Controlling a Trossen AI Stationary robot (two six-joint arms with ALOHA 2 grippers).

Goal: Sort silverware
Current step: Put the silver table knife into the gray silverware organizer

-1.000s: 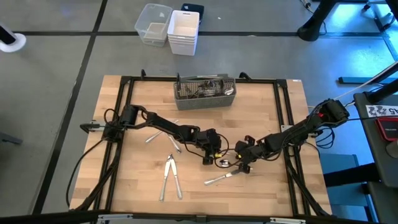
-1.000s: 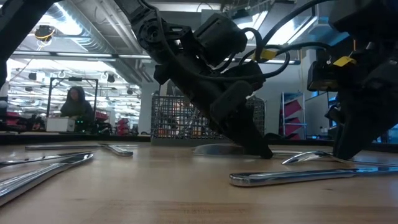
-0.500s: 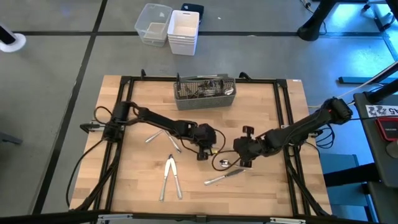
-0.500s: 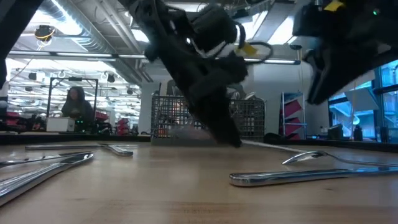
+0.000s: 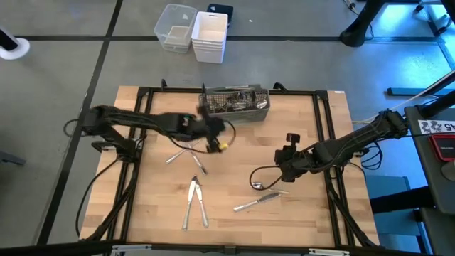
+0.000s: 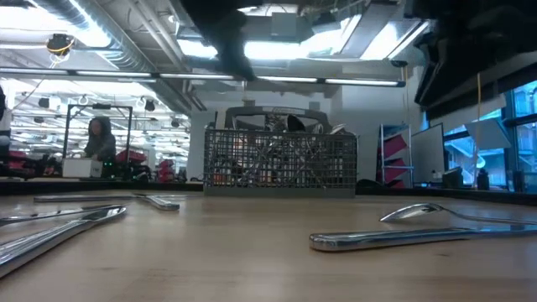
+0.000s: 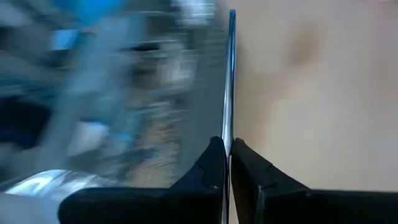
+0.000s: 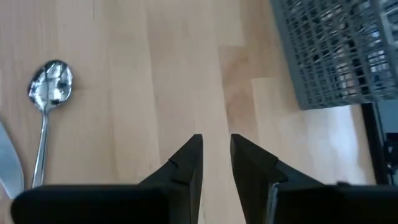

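High view, taking the wire-mesh caddy (image 5: 234,105) at the far edge of the wooden table (image 5: 313,213) as the landmark: the left gripper (image 5: 210,132) hangs just in front of the caddy's left end, its fingers (image 7: 211,163) pinching a slim piece of silverware (image 7: 231,74) edge-on, too thin to name. Loose silverware lies well in front of the caddy: two crossed pieces (image 5: 186,155) below the left gripper, then a pair of knives (image 5: 195,203) nearer the front edge. Further right, also well in front of the caddy, lie a spoon (image 5: 267,185) and a table knife (image 5: 254,203) side by side. The right gripper (image 5: 287,164) hovers in front of the caddy's right end, just beyond the spoon, its fingers (image 8: 189,163) slightly parted and holding nothing. More silverware (image 6: 281,155) stands inside the caddy.
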